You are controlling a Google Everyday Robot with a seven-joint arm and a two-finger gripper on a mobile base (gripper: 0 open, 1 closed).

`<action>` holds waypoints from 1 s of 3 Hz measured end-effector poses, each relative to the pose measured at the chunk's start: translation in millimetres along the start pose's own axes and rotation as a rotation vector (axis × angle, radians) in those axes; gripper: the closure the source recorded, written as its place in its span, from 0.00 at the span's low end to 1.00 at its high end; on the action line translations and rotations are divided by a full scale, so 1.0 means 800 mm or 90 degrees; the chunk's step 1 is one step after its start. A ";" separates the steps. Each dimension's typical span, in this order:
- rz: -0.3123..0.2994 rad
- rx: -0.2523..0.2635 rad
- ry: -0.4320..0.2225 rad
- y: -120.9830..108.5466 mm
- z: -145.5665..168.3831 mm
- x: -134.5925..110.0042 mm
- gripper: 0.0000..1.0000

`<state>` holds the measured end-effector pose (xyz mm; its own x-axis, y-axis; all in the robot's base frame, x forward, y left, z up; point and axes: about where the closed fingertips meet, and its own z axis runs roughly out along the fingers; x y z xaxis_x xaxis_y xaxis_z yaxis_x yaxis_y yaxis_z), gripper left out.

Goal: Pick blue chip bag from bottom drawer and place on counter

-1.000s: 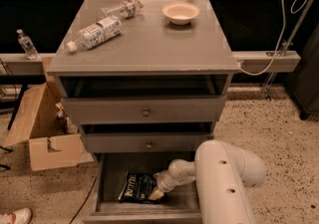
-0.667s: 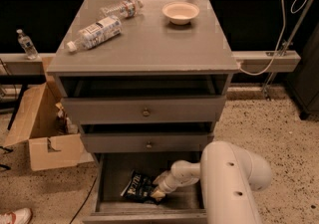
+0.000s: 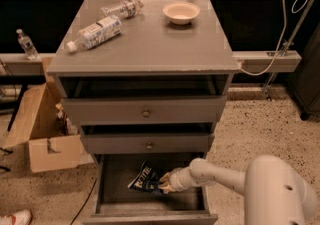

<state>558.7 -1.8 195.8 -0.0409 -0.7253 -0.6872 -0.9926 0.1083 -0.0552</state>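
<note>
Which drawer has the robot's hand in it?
The bottom drawer, the lowest of three and pulled farthest out. The gripper is inside it, right at the blue chip bag.

Large bottle (image 3: 95, 33), small bottle (image 3: 122, 7), bowl (image 3: 181, 12) — cardboard box (image 3: 42, 136).

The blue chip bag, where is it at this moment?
In the camera view the blue chip bag is inside the open bottom drawer, near its middle, with the hand at its right edge.
</note>
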 end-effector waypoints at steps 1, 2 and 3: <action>-0.054 0.017 -0.059 0.000 -0.089 -0.007 1.00; -0.054 0.017 -0.059 0.000 -0.089 -0.007 1.00; -0.088 0.007 -0.053 0.006 -0.125 -0.028 1.00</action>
<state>543.2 -53.1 282.9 0.1059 -0.6748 -0.7303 -0.9868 0.0189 -0.1605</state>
